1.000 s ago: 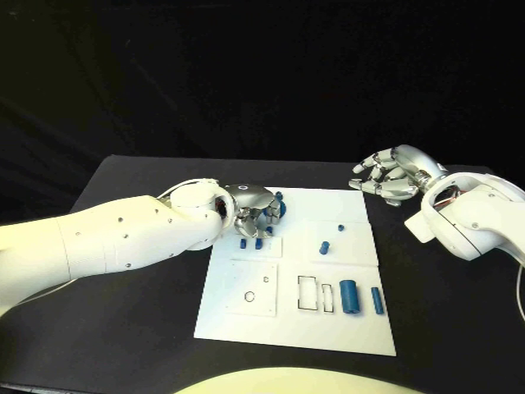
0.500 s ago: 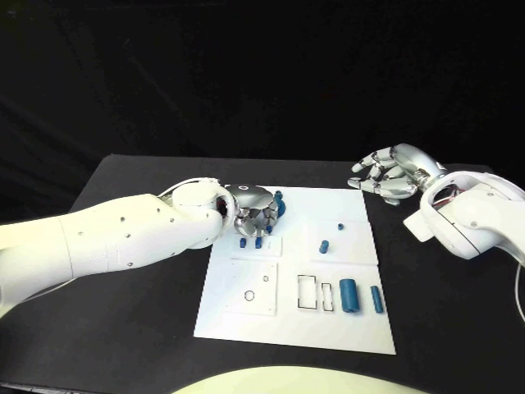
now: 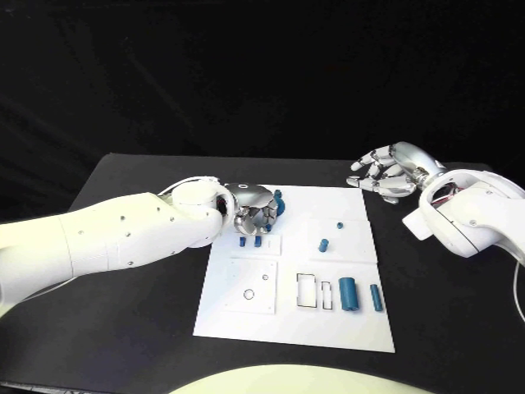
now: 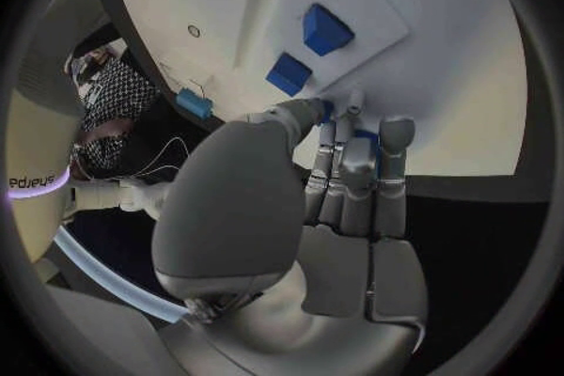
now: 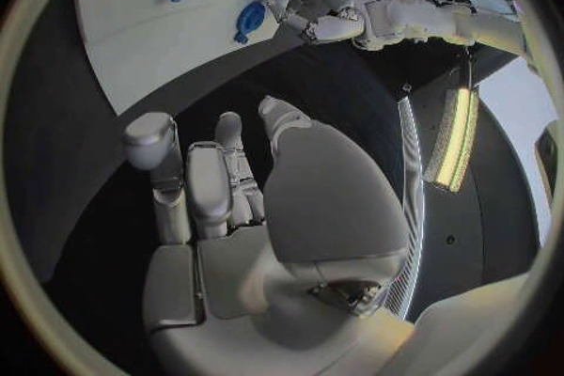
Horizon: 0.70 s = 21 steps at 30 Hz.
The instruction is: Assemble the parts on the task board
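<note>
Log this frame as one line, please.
left hand: pinching blue part at task board far edge | right hand: open, off board

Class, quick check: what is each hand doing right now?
Left hand: fingers closed on a blue part at the task board's far edge.
Right hand: open, holding nothing, beside the board.

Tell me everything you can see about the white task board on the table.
The task board is a flat white rectangular plate lying on the black table, matte and plastic-looking. Raised square panels sit on it, one with small round holes, and two black-outlined rectangular slots lie beside two blue cylinders. More small blue parts stand nearer its far end. The left hand hangs over its far left corner, fingers at a blue part there.
</note>
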Available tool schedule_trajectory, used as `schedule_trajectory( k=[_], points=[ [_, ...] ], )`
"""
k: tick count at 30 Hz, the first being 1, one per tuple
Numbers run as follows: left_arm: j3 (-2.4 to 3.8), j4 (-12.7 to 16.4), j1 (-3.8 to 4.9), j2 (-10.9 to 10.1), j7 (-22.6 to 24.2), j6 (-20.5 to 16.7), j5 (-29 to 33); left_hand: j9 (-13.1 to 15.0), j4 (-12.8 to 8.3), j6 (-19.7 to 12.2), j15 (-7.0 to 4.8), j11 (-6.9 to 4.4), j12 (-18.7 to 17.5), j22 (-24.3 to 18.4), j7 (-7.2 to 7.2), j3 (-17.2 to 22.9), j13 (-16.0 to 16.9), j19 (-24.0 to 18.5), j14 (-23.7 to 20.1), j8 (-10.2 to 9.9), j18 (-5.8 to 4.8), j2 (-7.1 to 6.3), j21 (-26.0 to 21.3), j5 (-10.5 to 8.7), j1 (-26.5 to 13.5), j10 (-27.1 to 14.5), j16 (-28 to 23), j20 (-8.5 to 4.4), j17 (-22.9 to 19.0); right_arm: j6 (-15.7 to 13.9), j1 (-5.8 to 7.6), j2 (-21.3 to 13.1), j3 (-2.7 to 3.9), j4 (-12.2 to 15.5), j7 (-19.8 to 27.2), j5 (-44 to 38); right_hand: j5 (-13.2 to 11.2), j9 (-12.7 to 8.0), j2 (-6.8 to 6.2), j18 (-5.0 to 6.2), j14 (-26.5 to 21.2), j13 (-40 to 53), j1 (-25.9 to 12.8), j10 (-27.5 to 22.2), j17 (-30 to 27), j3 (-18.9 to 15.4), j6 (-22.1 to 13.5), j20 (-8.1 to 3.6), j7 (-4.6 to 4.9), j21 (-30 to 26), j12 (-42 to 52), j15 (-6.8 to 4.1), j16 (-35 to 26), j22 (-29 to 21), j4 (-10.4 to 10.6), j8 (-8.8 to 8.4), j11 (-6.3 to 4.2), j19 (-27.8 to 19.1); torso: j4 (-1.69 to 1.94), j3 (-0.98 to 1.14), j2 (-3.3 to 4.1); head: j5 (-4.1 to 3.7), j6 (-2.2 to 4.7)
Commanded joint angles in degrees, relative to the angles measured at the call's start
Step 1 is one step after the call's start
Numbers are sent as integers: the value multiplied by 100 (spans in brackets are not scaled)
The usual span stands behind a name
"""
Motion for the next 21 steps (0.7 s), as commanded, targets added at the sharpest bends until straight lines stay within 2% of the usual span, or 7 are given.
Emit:
schedule_trajectory(
  k=[1,4,17,19,21],
  points=[
    [3,7,1,23,33,-24,42,-17,0,26,5,3,-49,31,1,36,-17,56,46,-51,-58,-7,51,-26,-6,52,47,-1,8,25,-2,4,0,7,61,-9,36,-5,-70,92,-26,-5,-10,-35,-5,35,-22,11,33,-20,-26,-2,-26,-5,6,35,17,-47,3,0,-6,-14,-1],
    [3,8,1,29,44,-18,61,-56,-19,-52,14,12,-111,66,8,59,-57,50,51,-121,-61,-41,83,-29,-50,42,72,6,-2,26,-2,5,0,6,60,-9,35,-6,-70,95,-31,-20,-18,-31,-25,41,-25,11,34,-46,-33,-1,-50,-18,7,39,18,-51,2,1,-7,-12,6],
    [2,9,1,40,72,7,92,-69,-51,-34,15,8,-141,193,4,83,-83,120,114,-132,-83,-36,182,-43,-70,89,142,11,80,55,-2,2,0,4,41,-9,35,-7,-71,96,-33,-24,-20,-29,-31,44,-26,11,34,-57,-36,-1,-57,-24,8,40,18,-53,3,1,-3,-29,6],
    [2,7,1,41,69,22,93,-67,-97,38,3,-9,-150,295,-11,119,-97,184,167,-111,-100,-7,266,-46,-56,157,197,5,144,57,-2,2,0,4,40,-9,35,-7,-71,96,-33,-24,-20,-29,-31,44,-26,11,34,-57,-36,-1,-57,-24,8,40,18,-53,2,2,-4,-26,4],
    [2,1,0,43,67,49,93,-55,-203,254,-59,-86,-166,542,-74,182,-119,353,346,-61,-144,57,471,-54,-45,405,345,-40,368,59,-2,2,0,4,38,-9,34,-7,-70,97,-35,-36,-24,-26,-36,50,-24,11,33,-69,-41,-1,-68,-31,7,46,18,-53,0,1,-4,-27,5]
  ],
)
